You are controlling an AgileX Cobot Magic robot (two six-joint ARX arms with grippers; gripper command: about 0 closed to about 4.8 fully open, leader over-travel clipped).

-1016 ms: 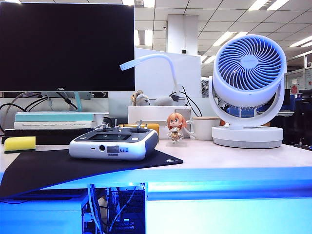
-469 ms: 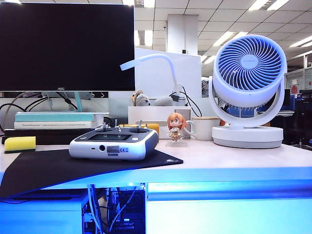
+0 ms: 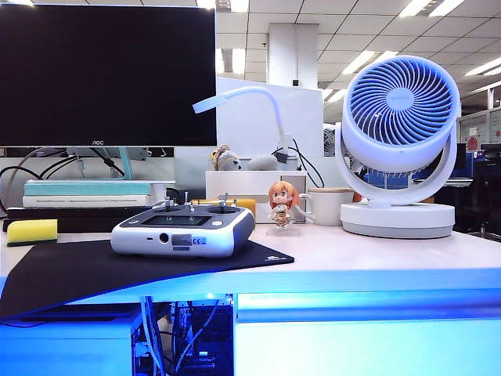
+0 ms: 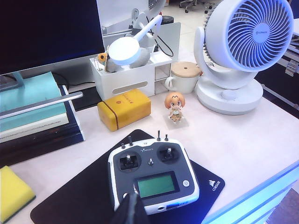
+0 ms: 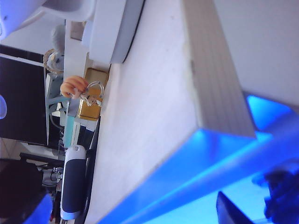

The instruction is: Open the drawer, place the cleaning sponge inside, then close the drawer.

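Note:
The cleaning sponge point(image 3: 31, 232), a yellow block with a dark green underside, lies at the desk's left end beside the black mat; the left wrist view shows the sponge point(image 4: 13, 193) too. The drawer point(image 3: 368, 348) is the blue-lit flat front under the desktop on the right, and it is shut. My left gripper point(image 4: 132, 210) is shut on nothing and is held high, well back on the near side of the grey controller point(image 4: 152, 175). My right gripper point(image 5: 135, 215) is open, with one dark finger point(image 5: 231, 210) showing, close to the blue-lit desk edge point(image 5: 187, 154). Neither arm appears in the exterior view.
On the desk stand a black mat point(image 3: 94, 270), a figurine point(image 3: 282, 205), a mug point(image 3: 329, 205), a white fan point(image 3: 399, 125), an orange-yellow case point(image 4: 124, 108), a white organiser point(image 4: 128, 74), stacked books point(image 3: 86, 196) and a monitor point(image 3: 106, 70). Cables point(image 3: 184, 337) hang under the desk.

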